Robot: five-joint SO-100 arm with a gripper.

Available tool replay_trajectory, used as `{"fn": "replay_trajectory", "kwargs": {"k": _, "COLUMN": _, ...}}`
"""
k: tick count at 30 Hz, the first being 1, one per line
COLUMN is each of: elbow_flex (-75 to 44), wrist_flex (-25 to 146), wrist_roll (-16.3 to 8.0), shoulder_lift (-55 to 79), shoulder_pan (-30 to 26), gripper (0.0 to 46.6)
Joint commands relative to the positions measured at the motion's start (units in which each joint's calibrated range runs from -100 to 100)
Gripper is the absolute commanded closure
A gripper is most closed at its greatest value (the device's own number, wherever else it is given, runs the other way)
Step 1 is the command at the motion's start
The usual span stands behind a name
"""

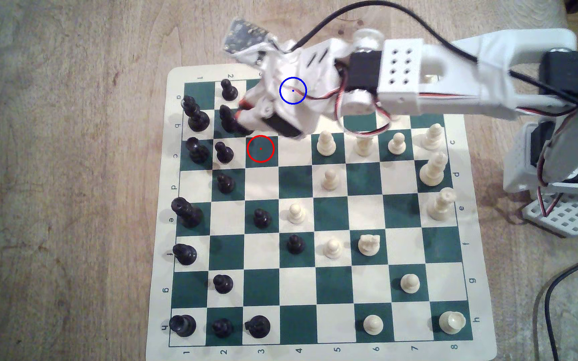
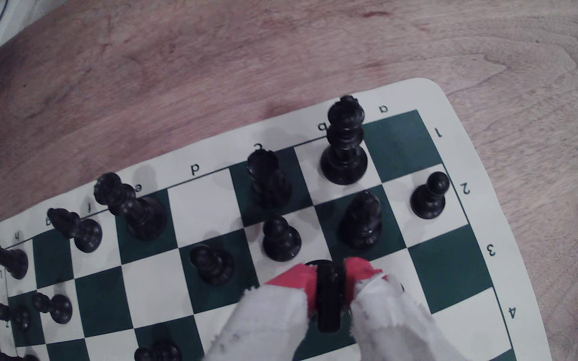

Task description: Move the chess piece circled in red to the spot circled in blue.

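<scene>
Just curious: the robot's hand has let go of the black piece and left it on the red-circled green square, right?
Not quite. In the wrist view the hand is shut on the black knight, its red fingertips pinching it. The red-circled green square is bare in the exterior view.

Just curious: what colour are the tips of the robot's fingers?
Red, on white fingers, shut on a black chess piece. The wrist view shows it best.

My hand [image 2: 329, 295] is matt white plastic with red fingertips [image 2: 298, 279]; the knight [image 2: 329, 302] gleams glossy black (smooth plastic, seemingly). The tabletop [image 1: 72, 173] is grainy wood.
</scene>
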Motion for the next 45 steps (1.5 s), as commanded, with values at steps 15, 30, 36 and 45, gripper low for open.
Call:
{"fn": "replay_trajectory", "kwargs": {"k": 15, "elbow_flex": 11.8, "wrist_flex": -10.03, "wrist_roll": 3.03, "shoulder_lift": -5.76, "shoulder_pan": 10.73, "gripper": 46.4}}
{"fn": "replay_trajectory", "kwargs": {"k": 30, "elbow_flex": 13.25, "wrist_flex": -14.37, "wrist_roll": 3.42, "shoulder_lift": 2.99, "shoulder_pan": 11.75, "gripper": 46.4}}
{"fn": "replay_trajectory", "kwargs": {"k": 36, "elbow_flex": 13.16, "wrist_flex": -16.18, "wrist_roll": 3.61, "shoulder_lift": 5.7, "shoulder_pan": 11.99, "gripper": 46.4}}
{"fn": "replay_trajectory", "kwargs": {"k": 45, "elbow_flex": 12.25, "wrist_flex": -16.5, "wrist_roll": 4.3, "shoulder_lift": 7.91, "shoulder_pan": 11.91, "gripper": 46.3}}
